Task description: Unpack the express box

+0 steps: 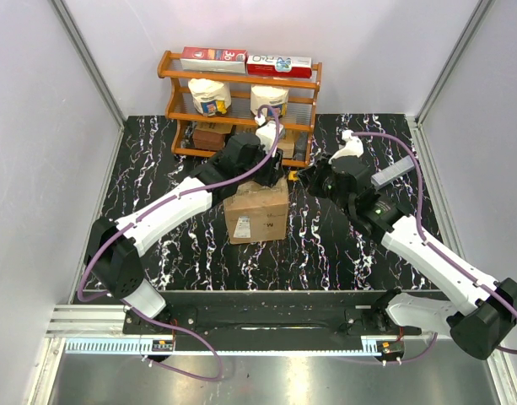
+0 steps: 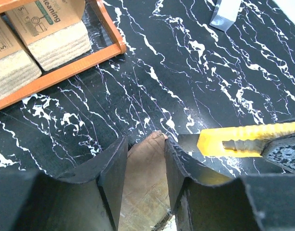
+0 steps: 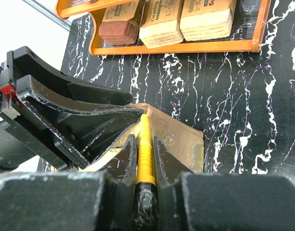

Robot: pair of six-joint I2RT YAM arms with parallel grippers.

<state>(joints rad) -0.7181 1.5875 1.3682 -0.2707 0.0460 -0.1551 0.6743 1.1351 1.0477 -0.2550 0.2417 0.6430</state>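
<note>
Cardboard sits at the centre of the scene: the large brown express box (image 1: 258, 215) with a white label on its near side stands on the black, white-veined marble-patterned table (image 1: 342, 245), just in front of an orange wooden three-tier rack (image 1: 304, 84). The left arm reaches in over the box's far edge.

The left gripper (image 1: 271, 175) hangs over the far top of the box. In the left wrist view its black fingers (image 2: 113, 168) stand partly apart with the box's cardboard corner showing between them. Whether they pinch the cardboard cannot be told.

The right gripper (image 3: 145, 144) comes in from the right, its fingers clamped narrowly on a yellow utility knife (image 3: 144, 127). The knife's front end lies against the box's far right corner, right beside the left gripper's fingers.

On the rack's bottom shelf lie beige cleaning sponges in cardboard sleeves (image 3: 159, 21), and on its top shelf two long red-and-white cartons (image 1: 245, 61).
</note>
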